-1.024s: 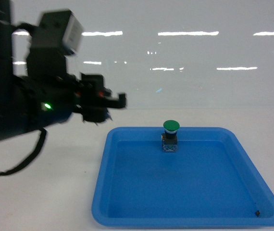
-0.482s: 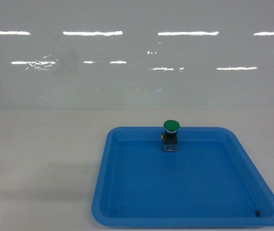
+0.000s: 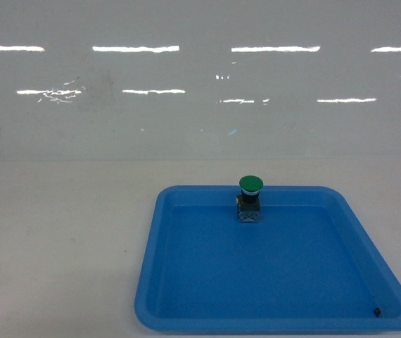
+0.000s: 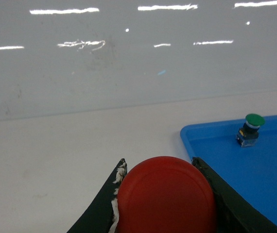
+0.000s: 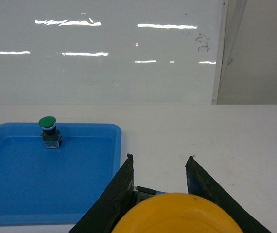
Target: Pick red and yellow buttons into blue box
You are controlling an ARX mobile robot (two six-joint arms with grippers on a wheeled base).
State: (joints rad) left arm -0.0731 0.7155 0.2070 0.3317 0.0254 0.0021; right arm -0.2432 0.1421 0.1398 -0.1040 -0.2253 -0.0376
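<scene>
A plain white table (image 3: 60, 232) backed by a glossy white wall carries a shallow blue tray (image 3: 151, 282) with rounded corners, set toward the right of the head view

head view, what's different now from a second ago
The left arm, which filled the left side of the head view a second ago, has withdrawn out of frame, leaving bare white table. The wrist views now show the left gripper shut on the red button and the right gripper on the yellow button. The green button and shallow blue tray stayed put.
</scene>
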